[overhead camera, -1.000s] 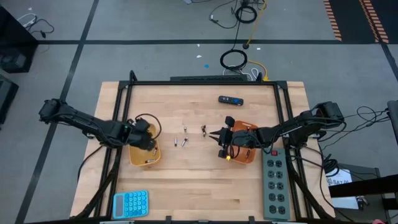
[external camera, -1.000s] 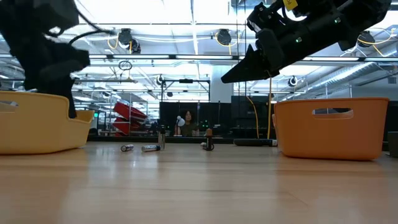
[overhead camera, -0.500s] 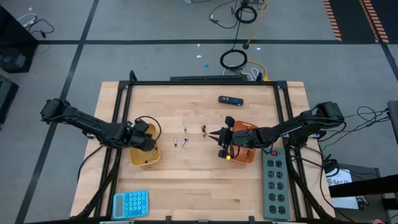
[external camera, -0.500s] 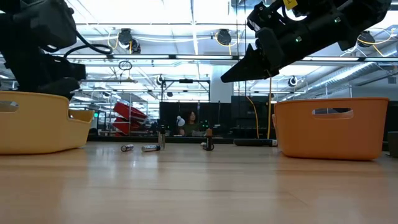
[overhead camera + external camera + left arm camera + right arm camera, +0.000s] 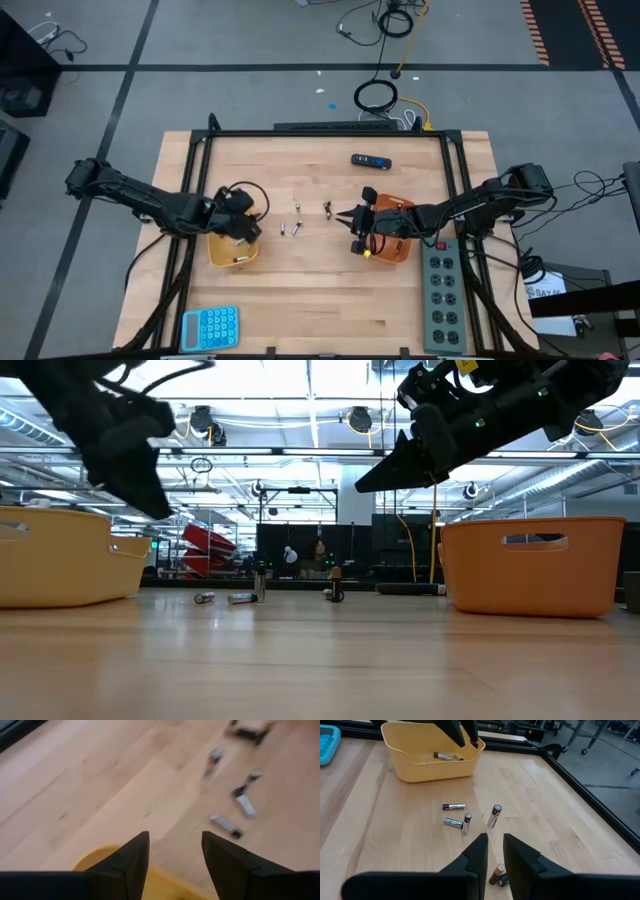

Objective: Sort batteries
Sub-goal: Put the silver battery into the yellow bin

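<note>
Presently the left hand [image 5: 174, 851], fingers apart and empty, hovers over the yellow tray [image 5: 232, 250] rim, with the loose batteries [image 5: 291, 227] standing or lying flat just ahead, between it and the right hand [image 5: 492, 851].

**Left arm lifts out of the yellow bin**

The left gripper [image 5: 255, 228] is now raised above the yellow bin [image 5: 226, 255], where a second ago it reached down inside it. It has swung toward the bin's inner edge, on the side of the loose batteries [image 5: 292, 226] on the counter [image 5: 310, 290]. Its jaws, closed a second ago, now stand apart with nothing between them. In the low view the arm hangs tilted above the bin's rim.
</note>
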`<state>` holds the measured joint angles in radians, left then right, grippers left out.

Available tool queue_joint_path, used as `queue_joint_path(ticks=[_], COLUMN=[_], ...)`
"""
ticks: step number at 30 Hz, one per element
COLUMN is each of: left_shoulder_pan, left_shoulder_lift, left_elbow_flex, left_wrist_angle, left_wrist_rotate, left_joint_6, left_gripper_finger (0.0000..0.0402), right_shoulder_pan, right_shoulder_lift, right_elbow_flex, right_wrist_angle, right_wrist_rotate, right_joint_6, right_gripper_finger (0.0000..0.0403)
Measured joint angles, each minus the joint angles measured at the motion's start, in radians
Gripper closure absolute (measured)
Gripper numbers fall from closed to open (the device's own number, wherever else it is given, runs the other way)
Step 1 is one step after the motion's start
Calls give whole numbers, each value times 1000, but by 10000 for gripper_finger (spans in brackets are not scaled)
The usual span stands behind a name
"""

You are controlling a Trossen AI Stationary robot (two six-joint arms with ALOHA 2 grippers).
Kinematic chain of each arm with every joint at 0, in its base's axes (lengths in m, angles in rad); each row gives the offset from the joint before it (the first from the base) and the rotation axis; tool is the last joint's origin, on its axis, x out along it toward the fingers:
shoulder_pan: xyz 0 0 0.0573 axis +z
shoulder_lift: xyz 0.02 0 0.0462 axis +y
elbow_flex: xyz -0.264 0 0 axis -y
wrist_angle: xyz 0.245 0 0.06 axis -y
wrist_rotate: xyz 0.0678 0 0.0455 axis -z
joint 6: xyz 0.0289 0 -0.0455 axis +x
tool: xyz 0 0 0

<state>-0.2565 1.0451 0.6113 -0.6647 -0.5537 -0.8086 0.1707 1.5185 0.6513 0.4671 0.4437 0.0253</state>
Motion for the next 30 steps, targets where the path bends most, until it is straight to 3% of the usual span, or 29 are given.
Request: queue_joint_path(ticks=[8,16,22,30], left_shoulder_pan=[63,185,281,367], left_shoulder_lift=[119,258,340,431], left_elbow_flex=[0,0,0,0], left_wrist_angle=[205,437,543,651], left_wrist_rotate=[65,221,345,438], left_joint_6=[179,365,445,527], left_gripper_finger=[213,213,213,213], right_shoulder_pan=[12,17,17,18], right_shoulder_lift=[0,0,0,0], right_elbow_flex=[0,0,0,0], right_wrist_angle=[0,0,1,1], right_wrist_rotate=[-4,-4,-51,-53], right_joint_6=[8,-1,-4,-3], right_gripper_finger=[349,349,349,349])
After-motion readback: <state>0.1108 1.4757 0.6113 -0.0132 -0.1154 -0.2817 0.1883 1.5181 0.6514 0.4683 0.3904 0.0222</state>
